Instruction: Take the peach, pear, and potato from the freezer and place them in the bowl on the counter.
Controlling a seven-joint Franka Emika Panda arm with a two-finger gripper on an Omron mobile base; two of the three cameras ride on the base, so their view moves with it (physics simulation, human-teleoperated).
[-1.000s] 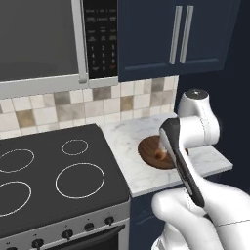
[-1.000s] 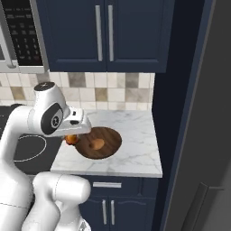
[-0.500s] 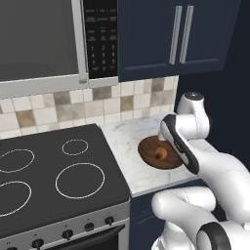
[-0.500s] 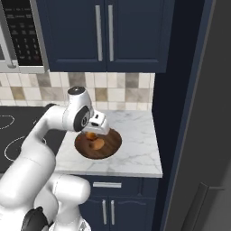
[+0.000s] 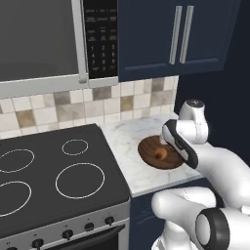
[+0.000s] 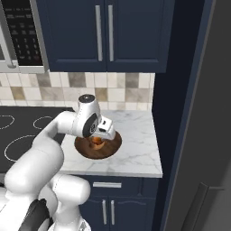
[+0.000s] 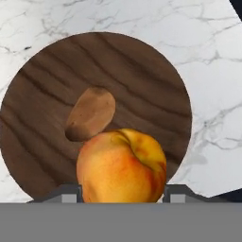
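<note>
The white robot arm has swung out over the wide dark brown wooden bowl near the tabletop's middle. Its gripper pinches the round orange-yellow peach above the bowl. The dull brown oval potato already lies inside. Release looks next; the pear remains. The microwave keypad's digits are legible.
</note>
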